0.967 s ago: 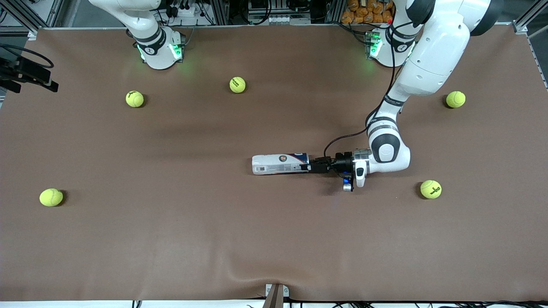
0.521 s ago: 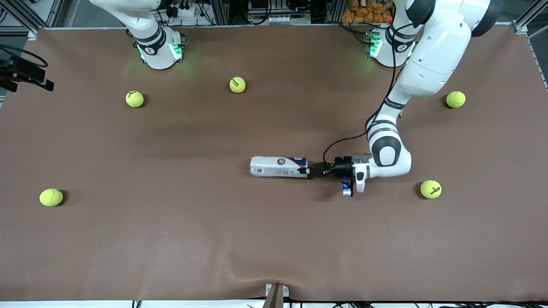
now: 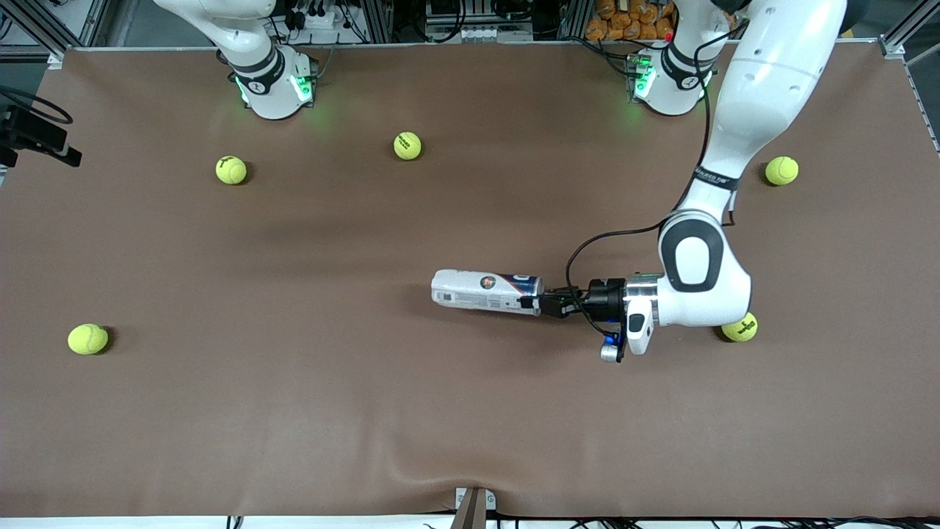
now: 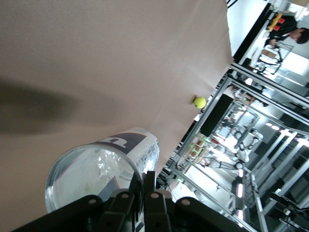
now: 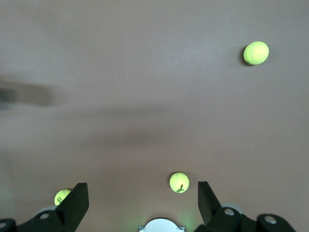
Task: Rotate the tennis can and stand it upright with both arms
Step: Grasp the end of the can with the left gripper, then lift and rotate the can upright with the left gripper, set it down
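Observation:
The tennis can is held on its side above the middle of the brown table, its white and navy label up. My left gripper is shut on the can's rim at the end toward the left arm's end of the table. In the left wrist view the fingers pinch the clear wall of the can at its open mouth. My right gripper is open and empty, high over the table at the right arm's end. Its black hand shows in the front view.
Several yellow-green tennis balls lie about: two near the right arm's base, one nearer the front camera, one at the left arm's end, one partly under the left arm's wrist.
The left arm has drawn back toward its end of the table and nearer the front camera. The can's gripped end has swung with it. The right hand has shifted slightly.

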Tool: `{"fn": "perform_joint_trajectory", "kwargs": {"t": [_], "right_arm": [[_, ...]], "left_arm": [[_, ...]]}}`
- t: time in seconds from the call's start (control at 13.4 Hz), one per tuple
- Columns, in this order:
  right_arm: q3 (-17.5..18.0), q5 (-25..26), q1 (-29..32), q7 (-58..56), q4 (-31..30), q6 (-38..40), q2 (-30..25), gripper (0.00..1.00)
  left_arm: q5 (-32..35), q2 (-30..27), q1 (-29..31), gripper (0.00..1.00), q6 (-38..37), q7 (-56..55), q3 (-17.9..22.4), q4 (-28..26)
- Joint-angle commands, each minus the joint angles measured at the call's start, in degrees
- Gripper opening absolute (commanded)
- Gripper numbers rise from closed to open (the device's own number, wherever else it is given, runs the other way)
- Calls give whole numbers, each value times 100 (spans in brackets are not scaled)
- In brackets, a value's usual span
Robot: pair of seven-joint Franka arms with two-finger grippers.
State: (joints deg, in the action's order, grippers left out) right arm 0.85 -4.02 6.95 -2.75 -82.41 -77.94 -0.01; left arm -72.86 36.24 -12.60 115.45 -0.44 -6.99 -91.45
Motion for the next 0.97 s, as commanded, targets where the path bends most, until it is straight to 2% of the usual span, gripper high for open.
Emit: {"fn": "perform_joint_trajectory", "kwargs": {"t": [0.0,0.3,0.45,0.89], "right_arm": [[-5,60,61,20,-100,-55,-34,100],[21,60,-122,11,-100,16,-34,100],[21,77,-255,20,-73,-1,-43,100],[3,95,-290,20,-82,-28,-25,100]], "left_arm": [[665,-336,12,0,-76,-622,22,118],[1904,-538,-58,0,-206,-1755,-13,645],[2266,-556,-84,0,-365,-2248,-22,856],[3426,-890,-541,0,-366,-2908,-31,919]]}}
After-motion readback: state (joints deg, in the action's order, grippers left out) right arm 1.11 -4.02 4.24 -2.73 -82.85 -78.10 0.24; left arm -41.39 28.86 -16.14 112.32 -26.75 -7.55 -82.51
